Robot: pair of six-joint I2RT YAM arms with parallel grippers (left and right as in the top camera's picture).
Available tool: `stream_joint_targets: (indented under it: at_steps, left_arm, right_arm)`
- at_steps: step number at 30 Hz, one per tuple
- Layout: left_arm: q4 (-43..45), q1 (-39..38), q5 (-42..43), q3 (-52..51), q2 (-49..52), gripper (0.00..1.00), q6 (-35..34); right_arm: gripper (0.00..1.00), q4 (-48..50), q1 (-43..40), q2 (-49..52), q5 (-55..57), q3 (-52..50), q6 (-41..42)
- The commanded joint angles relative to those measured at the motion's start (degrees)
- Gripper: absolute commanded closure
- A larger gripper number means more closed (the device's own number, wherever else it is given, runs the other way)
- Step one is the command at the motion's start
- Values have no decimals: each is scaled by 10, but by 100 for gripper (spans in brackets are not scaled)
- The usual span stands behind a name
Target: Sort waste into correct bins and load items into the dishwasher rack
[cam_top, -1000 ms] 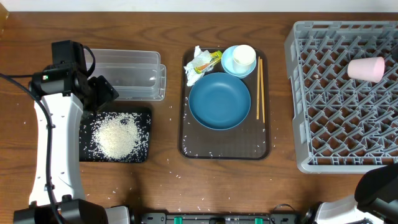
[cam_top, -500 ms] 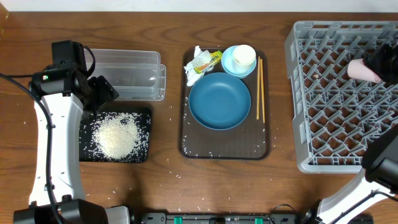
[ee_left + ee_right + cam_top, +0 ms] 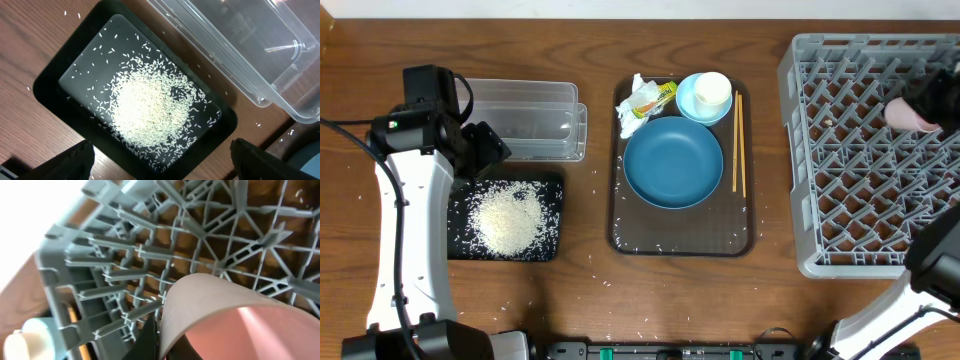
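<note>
The pink cup lies on its side in the grey dishwasher rack. My right gripper is shut on its rim; in the right wrist view one finger presses the cup wall above the rack lattice. My left gripper is open and empty above the black tray, which holds a pile of rice. The left wrist view shows the rice, the tray and the clear tub between the open fingers. The dark-blue bowl, light-blue bowl holding the white cup, chopsticks, tissue and wrapper sit on the brown tray.
The brown serving tray stands mid-table between the bins and the rack. The clear tub is behind the black tray. Loose rice grains are scattered on the wooden table around both trays.
My right arm has come up from the front right edge to the pink cup and closed on its rim; the cup has shifted slightly. The left arm has not moved.
</note>
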Motion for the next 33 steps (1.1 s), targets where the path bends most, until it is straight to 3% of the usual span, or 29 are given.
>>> stream_joint_targets:
  at_steps: [1, 5, 12, 19, 29, 33]
  left_arm:
    - [0, 1, -1, -3, -9, 10, -3]
    - [0, 1, -1, -3, -9, 10, -3]
    - [0, 1, -1, -3, -9, 10, -3]
    - [0, 1, -1, -3, -9, 10, -3]
    - [0, 1, -1, -3, -9, 10, -3]
    - [0, 1, -1, -3, -9, 10, -3]
  right_arm:
    - [99, 32, -49, -18, -133, 7, 4]
    - [99, 88, -83, -11, -271, 7, 4]
    - [99, 176, -93, 37, -399, 7, 25]
    - [99, 279, -94, 135, -466, 7, 134]
    - [99, 253, -127, 165, -483, 7, 135]
    - [93, 207, -145, 165, -476, 7, 105]
